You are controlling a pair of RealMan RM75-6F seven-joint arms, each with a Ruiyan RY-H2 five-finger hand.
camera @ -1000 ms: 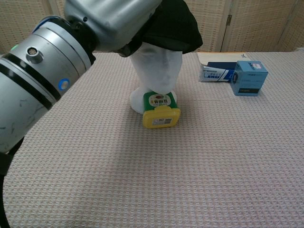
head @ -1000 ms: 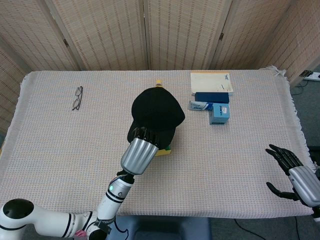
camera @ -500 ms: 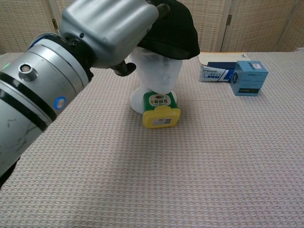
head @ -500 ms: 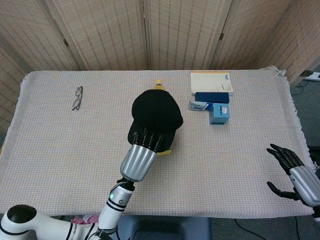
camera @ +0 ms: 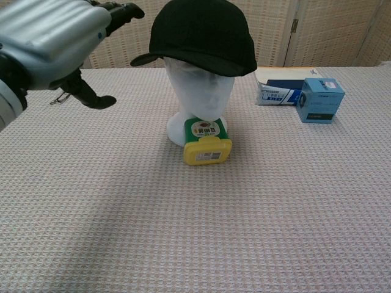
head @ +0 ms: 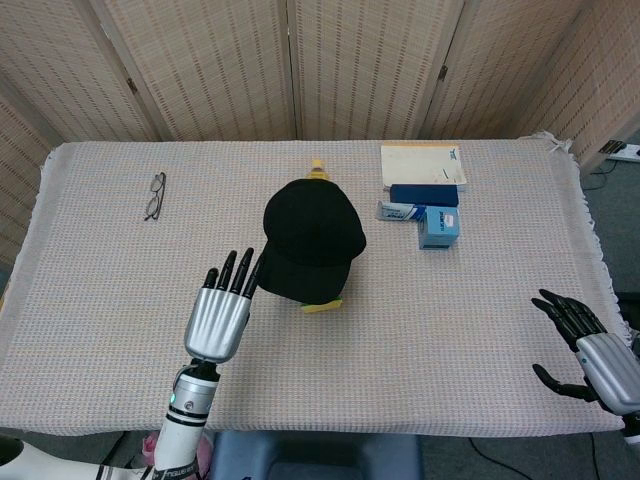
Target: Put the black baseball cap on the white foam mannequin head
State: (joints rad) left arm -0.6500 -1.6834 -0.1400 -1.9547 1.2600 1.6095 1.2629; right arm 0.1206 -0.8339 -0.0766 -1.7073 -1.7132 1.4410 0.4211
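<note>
Nearest, right hand (head: 585, 350) hangs off the table's near-right edge, fingers apart, holding nothing, wrist cut off by frame. Left hand (head: 222, 310) hovers w/ fingers spread and empty, just left of the black baseball cap (camera: 201, 36), far nearer it than the right. Cap sits on the white foam mannequin head (camera: 200, 97), brim pointing near-left. Task looks done. Yellow container (camera: 206, 142) hides part of the head's base; head invisible from above.

The yellow-lidded green container (camera: 207, 142) and blue box (camera: 321, 99) bear labels, but none is legible.
</note>
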